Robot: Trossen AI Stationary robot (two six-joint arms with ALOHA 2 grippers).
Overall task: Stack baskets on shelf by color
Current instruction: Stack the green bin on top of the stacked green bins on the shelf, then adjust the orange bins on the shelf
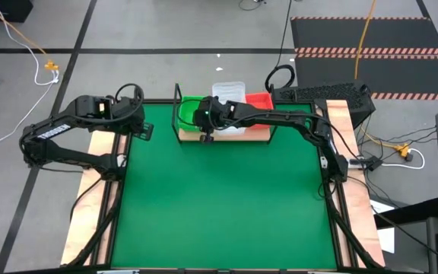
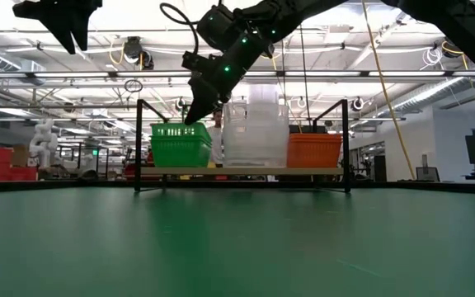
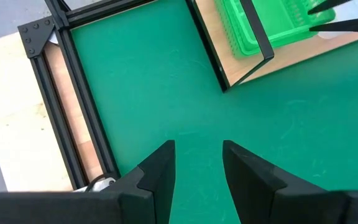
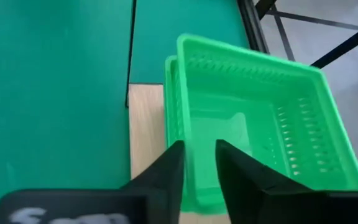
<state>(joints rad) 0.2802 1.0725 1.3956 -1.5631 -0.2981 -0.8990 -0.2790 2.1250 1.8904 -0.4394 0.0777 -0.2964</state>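
Mat (image 1: 219, 198) wide and bare below me, shelf (image 1: 261, 135) at its far edge, all three stacks on it: green (image 1: 189, 111) at the left end, clear (image 1: 230, 92) in the middle, red (image 1: 260, 100) at the right. My right pincer (image 4: 199, 163) hangs directly over the green stack (image 4: 260, 118), fingers slightly spread astride its near rim, not pinching as far as I can judge. The stack's long side runs away from me. Straight up looks the way out. Left pincer (image 3: 197, 163) waits spread above the mat's left corner.
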